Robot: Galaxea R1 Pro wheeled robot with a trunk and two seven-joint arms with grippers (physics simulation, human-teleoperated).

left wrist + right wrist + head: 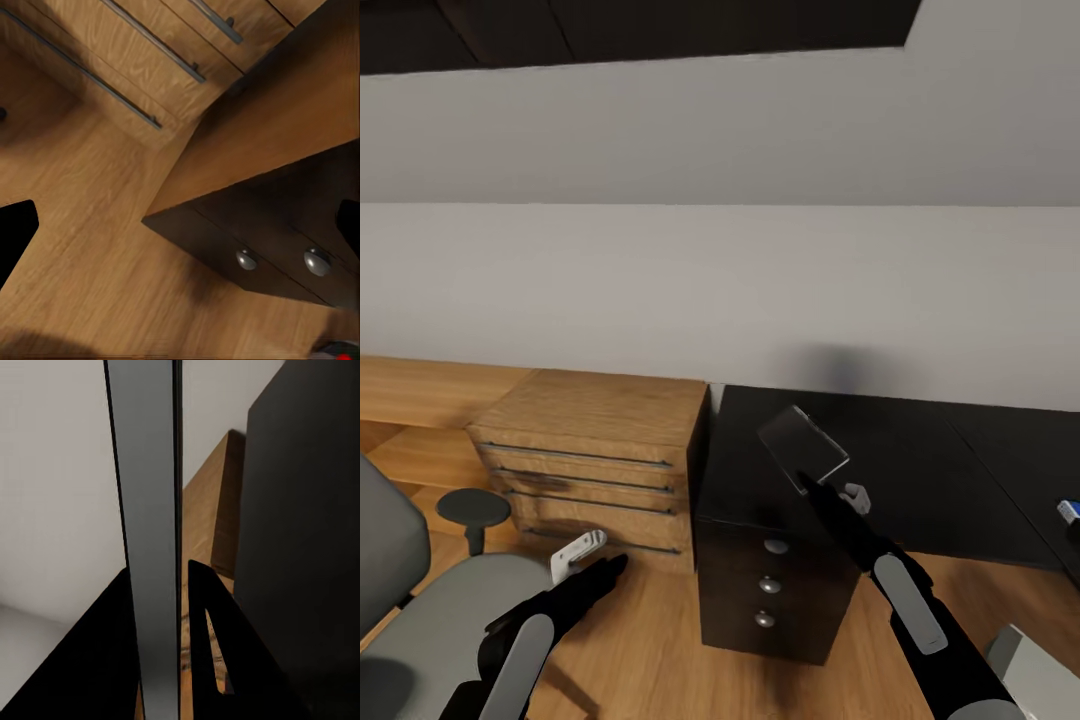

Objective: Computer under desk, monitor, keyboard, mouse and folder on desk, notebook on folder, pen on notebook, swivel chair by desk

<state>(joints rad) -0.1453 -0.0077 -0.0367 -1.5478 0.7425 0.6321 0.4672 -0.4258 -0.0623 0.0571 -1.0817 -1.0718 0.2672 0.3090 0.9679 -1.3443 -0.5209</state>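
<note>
My right gripper [826, 490] is shut on the notebook [803, 449], grey page edges between thin black covers, and holds it tilted above the left end of the black desk [920, 470]. In the right wrist view the notebook [150, 510] runs edge-on between the two black fingers [214, 645]. My left gripper [595, 562] hangs open and empty over the floor, left of the desk's drawer unit [770, 590]. The grey swivel chair [420, 620] stands at the lower left. A light grey box, probably the computer [1032, 668], shows at the lower right.
A low light-wood cabinet [595, 450] with long handles stands against the desk's left side. The left wrist view looks down on its handles [150, 67] and the drawer unit's round knobs [245, 259]. A small blue and white item [1068, 510] lies at the desk's right edge.
</note>
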